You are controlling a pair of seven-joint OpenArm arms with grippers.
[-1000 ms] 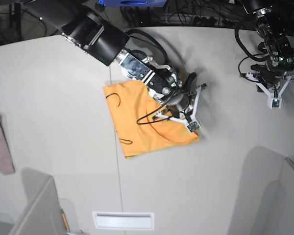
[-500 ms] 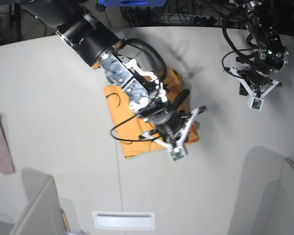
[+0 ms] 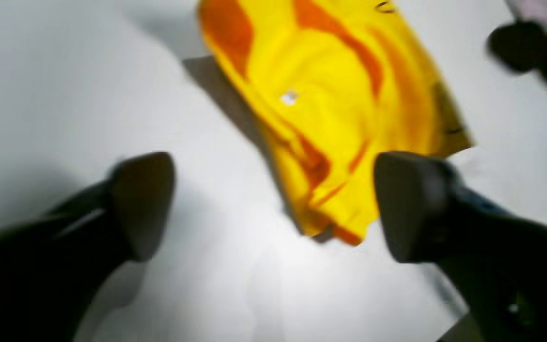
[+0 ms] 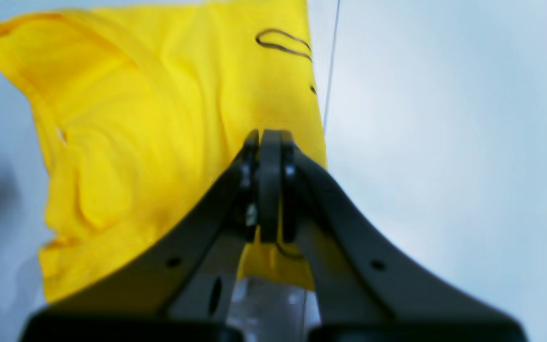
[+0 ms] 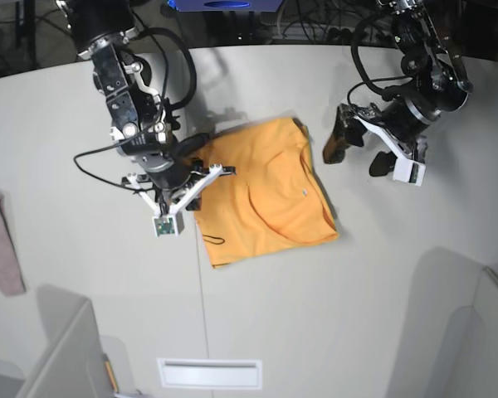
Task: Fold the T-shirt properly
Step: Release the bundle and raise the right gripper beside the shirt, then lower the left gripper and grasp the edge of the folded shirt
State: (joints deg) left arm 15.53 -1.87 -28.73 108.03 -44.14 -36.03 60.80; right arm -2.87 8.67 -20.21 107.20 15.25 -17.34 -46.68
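Observation:
The orange-yellow T-shirt (image 5: 261, 186) lies folded into a rough square on the white table (image 5: 332, 332), with a thin black mark near its lower left corner. My right gripper (image 4: 268, 137) is shut with no cloth between its fingers. It hovers over the T-shirt (image 4: 150, 123) by the edge that runs along the table seam. In the base view that gripper (image 5: 168, 220) stands at the shirt's left edge. My left gripper (image 5: 367, 153) is open and empty, just off the shirt's upper right corner. In its wrist view the left gripper (image 3: 273, 209) frames a corner of the T-shirt (image 3: 330, 104).
A pinkish cloth (image 5: 0, 240) lies at the table's far left edge. Grey partitions stand at the lower left (image 5: 58, 348) and lower right (image 5: 473, 315). A white slot plate (image 5: 207, 373) sits near the front edge. Cables run along the back.
The right arm swung from the shirt's lower right corner across to its left edge, staying shut. The left arm came in toward the shirt's upper right and opened.

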